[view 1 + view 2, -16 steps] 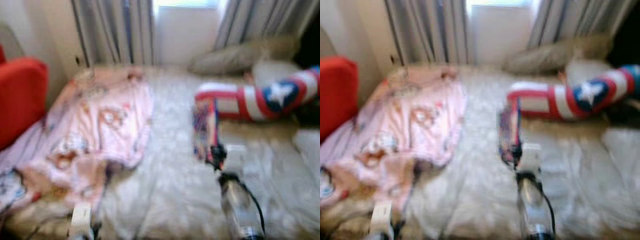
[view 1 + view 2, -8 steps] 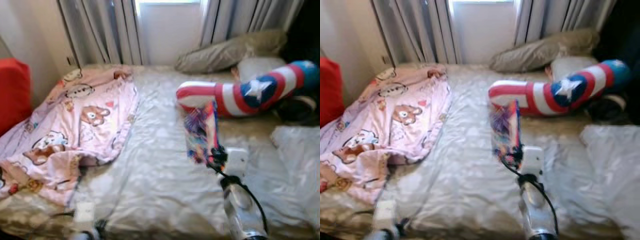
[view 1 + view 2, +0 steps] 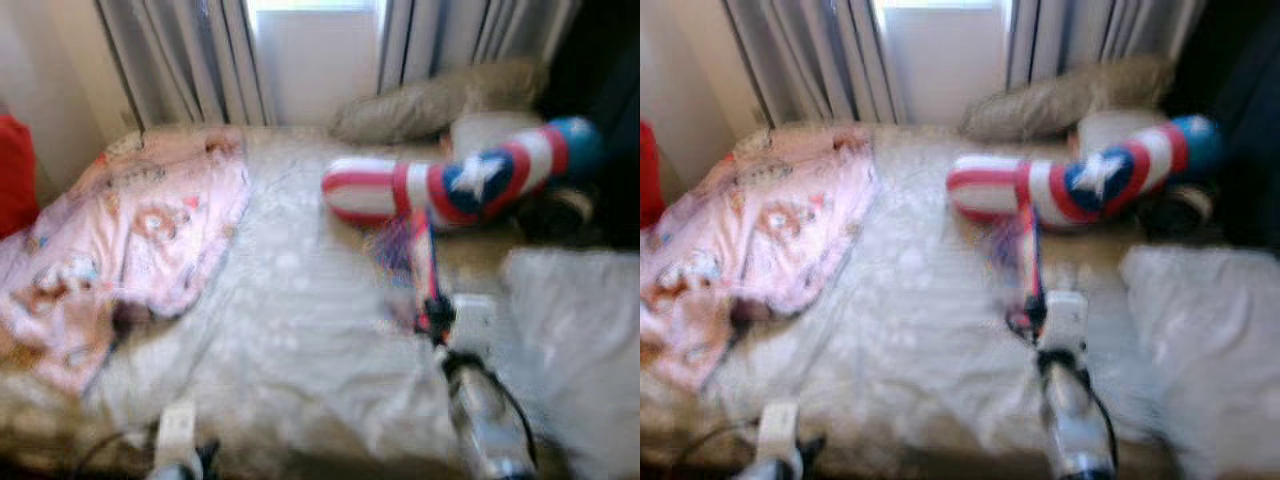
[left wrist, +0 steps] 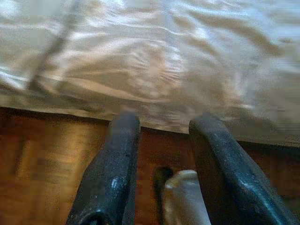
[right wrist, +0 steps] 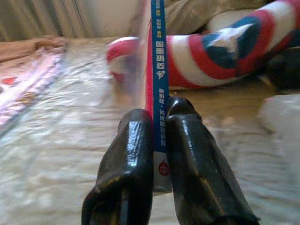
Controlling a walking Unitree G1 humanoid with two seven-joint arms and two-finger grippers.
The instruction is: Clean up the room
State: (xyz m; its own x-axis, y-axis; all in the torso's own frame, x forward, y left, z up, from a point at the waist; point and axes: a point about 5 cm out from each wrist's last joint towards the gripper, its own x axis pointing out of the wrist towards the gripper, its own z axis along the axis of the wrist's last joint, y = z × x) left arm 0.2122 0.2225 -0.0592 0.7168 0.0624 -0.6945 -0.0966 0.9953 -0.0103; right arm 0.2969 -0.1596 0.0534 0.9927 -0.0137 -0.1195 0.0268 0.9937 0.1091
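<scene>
My right gripper (image 5: 158,123) is shut on a thin colourful book (image 5: 156,79) with a blue spine, held upright on edge above the bed (image 3: 300,340). In the left eye view the book (image 3: 412,268) stands over the middle right of the mattress, just in front of a red, white and blue star cushion (image 3: 460,185). My left gripper (image 4: 161,126) is open and holds nothing, low at the bed's near edge over the wooden floor. A pink cartoon blanket (image 3: 120,240) lies crumpled on the bed's left side.
A beige pillow (image 3: 430,100) lies at the bed's head below grey curtains (image 3: 180,60) and a window. A white cover (image 3: 570,350) lies at the right. A red seat (image 3: 12,170) stands at the far left. Dark objects (image 3: 560,215) sit at the right edge.
The camera has swung rightward, so the whole scene shifts left and the red seat nearly leaves view. The book stays in my right gripper, now closer to the star cushion.
</scene>
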